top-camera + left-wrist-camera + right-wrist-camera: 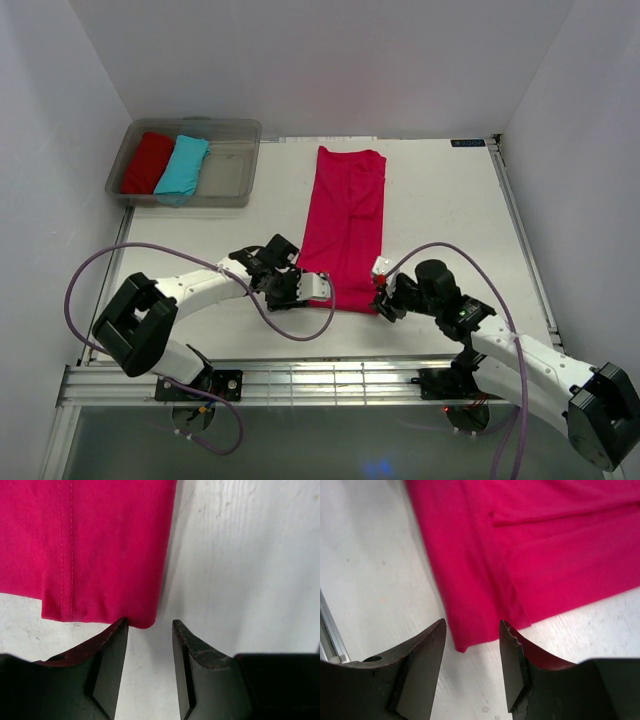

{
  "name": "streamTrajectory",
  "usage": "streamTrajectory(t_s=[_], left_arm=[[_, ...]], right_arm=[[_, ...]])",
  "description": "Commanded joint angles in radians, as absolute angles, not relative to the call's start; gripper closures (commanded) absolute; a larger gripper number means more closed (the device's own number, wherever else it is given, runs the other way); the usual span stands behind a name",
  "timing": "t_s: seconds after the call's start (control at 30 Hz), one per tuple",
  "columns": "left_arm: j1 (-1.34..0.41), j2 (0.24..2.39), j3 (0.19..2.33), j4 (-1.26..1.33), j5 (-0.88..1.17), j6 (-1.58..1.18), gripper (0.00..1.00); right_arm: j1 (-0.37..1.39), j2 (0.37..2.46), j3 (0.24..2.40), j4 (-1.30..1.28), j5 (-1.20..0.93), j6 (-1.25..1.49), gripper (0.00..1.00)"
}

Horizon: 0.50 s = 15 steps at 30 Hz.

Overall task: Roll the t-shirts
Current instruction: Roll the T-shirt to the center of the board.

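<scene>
Both arms are at the near hem, one per corner, so neither is closer.

Left gripper (149, 625): fingers part-open with nothing in them and bare tabletop (240, 555) showing through the gap. The lower-right corner of the pink t-shirt (100, 545) in that frame sits just past the tips.

Right gripper (472, 625): also part-open and empty. The shirt corner pokes down into the gap at lower centre of its frame. Can't tell whether the fingers touch the cloth.

From the top camera, the shirt lies flat at centre frame, folded into a narrow strip. Its long axis runs straight up-frame, away from the arms. A roll would start at the bottom edge and go up-frame.

Hard to see: the grippers cover both hem corners from above, the wrist cameras crop the rest of the strip, and finger height off the tabletop is unclear.

Upper left: a clear bin (225, 170) holds a red roll (148, 162) and a turquoise roll (182, 166) side by side.
</scene>
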<state>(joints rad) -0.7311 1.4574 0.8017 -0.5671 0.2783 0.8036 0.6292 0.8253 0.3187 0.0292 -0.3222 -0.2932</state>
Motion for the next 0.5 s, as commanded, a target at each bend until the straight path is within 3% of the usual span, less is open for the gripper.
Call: streamTrajectory(t_s=[0.0, 0.23, 0.37, 0.47], left_arm=[[-0.719, 1.399, 0.77, -0.422, 0.253, 0.957, 0.48], [-0.744, 1.407, 0.698, -0.356, 0.25, 0.976, 0.47], [-0.745, 1.399, 0.68, -0.351, 0.238, 0.976, 0.5], [-0.744, 1.404, 0.681, -0.341, 0.244, 0.942, 0.58]], right_arm=[[0.75, 0.845, 0.33, 0.051, -0.257, -0.559, 0.47], [0.841, 0.971, 0.322, 0.067, -0.135, -0.589, 0.46], [0.841, 1.018, 0.319, 0.087, -0.104, -0.601, 0.46], [0.841, 1.071, 0.334, 0.081, -0.083, -0.598, 0.47]])
